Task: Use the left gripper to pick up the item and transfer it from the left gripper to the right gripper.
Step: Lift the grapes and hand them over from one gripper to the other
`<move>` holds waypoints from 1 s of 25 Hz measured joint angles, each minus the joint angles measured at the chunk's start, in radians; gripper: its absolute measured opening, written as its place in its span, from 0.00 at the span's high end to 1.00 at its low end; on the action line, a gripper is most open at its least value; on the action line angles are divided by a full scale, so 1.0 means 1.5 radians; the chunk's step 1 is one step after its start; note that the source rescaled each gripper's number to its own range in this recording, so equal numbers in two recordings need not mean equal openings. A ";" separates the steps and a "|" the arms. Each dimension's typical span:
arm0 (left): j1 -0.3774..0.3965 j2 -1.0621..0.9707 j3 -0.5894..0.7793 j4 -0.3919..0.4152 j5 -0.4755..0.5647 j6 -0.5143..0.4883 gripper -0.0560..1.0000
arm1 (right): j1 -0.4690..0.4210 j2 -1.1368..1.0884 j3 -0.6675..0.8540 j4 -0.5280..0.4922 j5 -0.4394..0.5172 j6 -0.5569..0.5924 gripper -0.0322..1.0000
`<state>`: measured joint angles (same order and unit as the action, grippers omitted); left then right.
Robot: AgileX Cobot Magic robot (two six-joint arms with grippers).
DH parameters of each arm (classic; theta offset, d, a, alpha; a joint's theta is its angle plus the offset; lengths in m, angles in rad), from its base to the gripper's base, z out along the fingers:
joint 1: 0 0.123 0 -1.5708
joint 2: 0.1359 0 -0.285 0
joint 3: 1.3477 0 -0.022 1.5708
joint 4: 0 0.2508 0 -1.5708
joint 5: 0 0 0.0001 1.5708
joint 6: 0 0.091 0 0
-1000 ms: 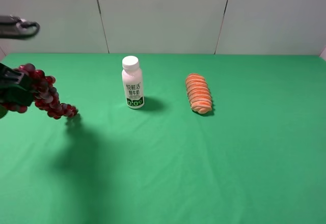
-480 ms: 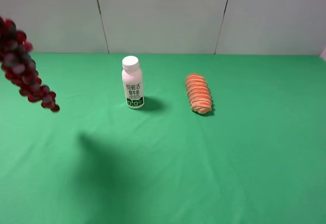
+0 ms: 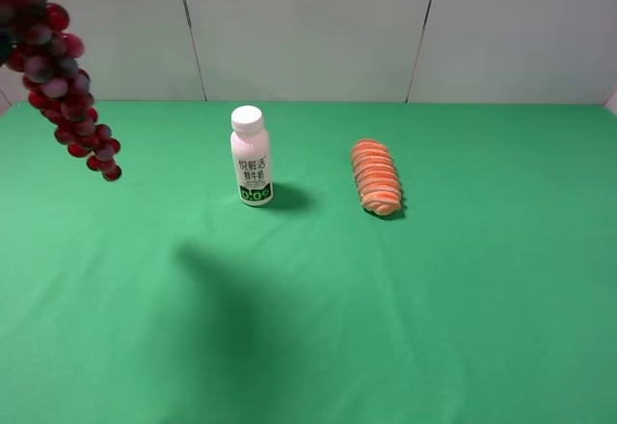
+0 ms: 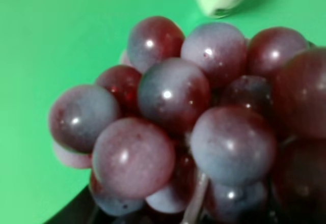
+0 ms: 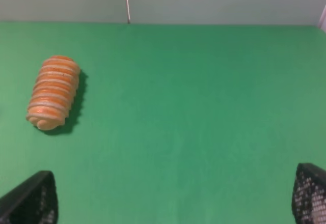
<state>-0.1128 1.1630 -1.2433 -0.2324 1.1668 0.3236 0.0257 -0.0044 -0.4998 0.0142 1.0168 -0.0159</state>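
While the left end effector (image 4: 76,214) clamps the long bunch of dark red-purple plastic grapes (image 3: 63,87) high above the green worktop's (image 3: 386,328) left side, the right end effector (image 5: 170,198) gapes wide, empty.

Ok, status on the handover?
Left pincer shut on grape bunch, aloft at far left. Right pincer open, empty. Milk bottle and bread roll sit low on the green cloth, right of the bunch.
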 joint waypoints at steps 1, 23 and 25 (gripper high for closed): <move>0.000 0.000 0.000 -0.019 -0.001 0.010 0.81 | 0.000 0.000 0.000 0.000 0.000 0.000 0.00; -0.204 0.182 -0.157 -0.036 -0.008 0.110 0.81 | 0.000 0.269 -0.021 0.247 -0.177 -0.197 0.00; -0.234 0.220 -0.193 -0.024 -0.009 0.111 0.81 | 0.000 0.299 -0.021 0.299 -0.199 -0.261 0.00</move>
<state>-0.4635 1.4931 -1.5327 -0.2684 1.1537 0.4905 0.0257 0.4442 -0.5309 0.4625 0.7176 -0.4070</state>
